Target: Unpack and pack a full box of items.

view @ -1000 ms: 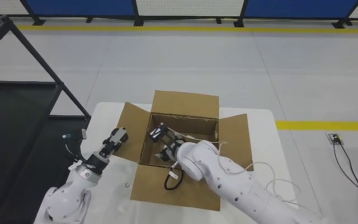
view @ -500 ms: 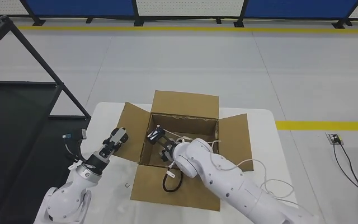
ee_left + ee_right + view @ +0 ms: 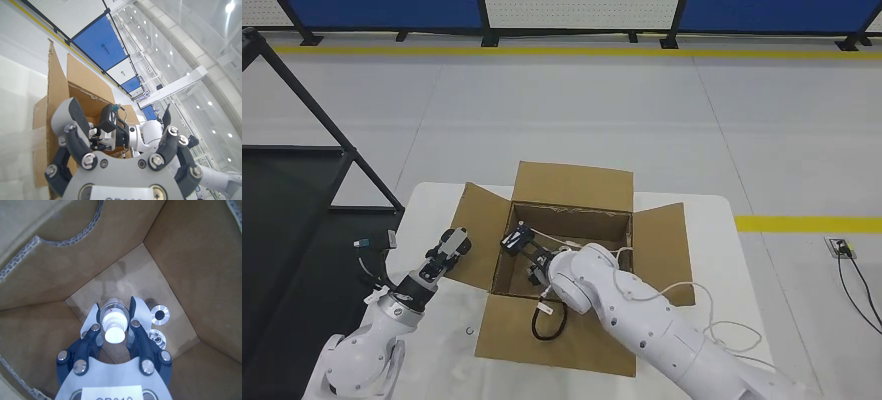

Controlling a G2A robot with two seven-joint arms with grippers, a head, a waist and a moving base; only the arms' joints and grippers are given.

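Box (image 3: 572,185) sits mid-frame in the top view on the white counter (image 3: 457,355), all four flaps folded out. Right arm (image 3: 622,300) comes in from the lower right of the frame and dips into the box's left half.

Right end effector (image 3: 115,303) is down inside the box, narrow, clamped on a bottle (image 3: 113,313). One finger is on each side of its clear collar, and the white cap points back at the wrist camera. Bottle is near a corner of the box floor. Can't tell if its base touches the cardboard.

Just beside it on the box floor are two more round items: a silver disc (image 3: 160,315) with a dark centre hole, and a clear-and-metal piece (image 3: 157,339) next to it. Both are apart from the bottle.

Left end effector (image 3: 454,240) is left of centre in the top view, outside the box, close to the left flap. Its fingers (image 3: 75,113) are spread wide and hold nothing.
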